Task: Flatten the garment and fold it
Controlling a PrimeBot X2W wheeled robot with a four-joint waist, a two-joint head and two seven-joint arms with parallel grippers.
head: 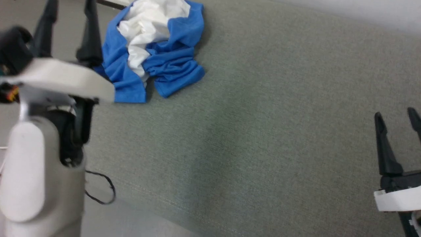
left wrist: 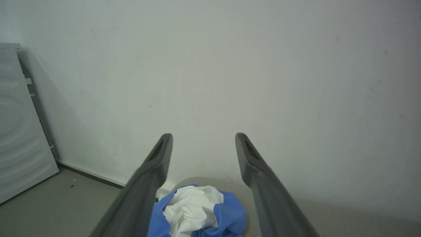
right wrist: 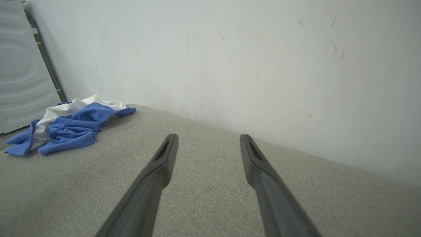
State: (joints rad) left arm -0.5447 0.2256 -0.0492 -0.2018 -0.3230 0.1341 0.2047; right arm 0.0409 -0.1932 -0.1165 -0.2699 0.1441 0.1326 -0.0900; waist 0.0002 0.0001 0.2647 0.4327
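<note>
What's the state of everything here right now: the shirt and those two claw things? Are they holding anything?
garment: crumpled in a heap on the grey surface, not yet flattened or folded, held by nothing.
left gripper: open, empty, close by the garment.
right gripper: open, empty, over bare grey surface, well away from the garment.

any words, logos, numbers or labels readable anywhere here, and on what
There is no readable text in any view.
The garment lies crumpled, showing plain white and blue cloth with no print or tag.
The wall has scuffs and specks but no writing.
The pale panel has a faint embossed oval and no lettering.
The grey surface is plain weave.
</note>
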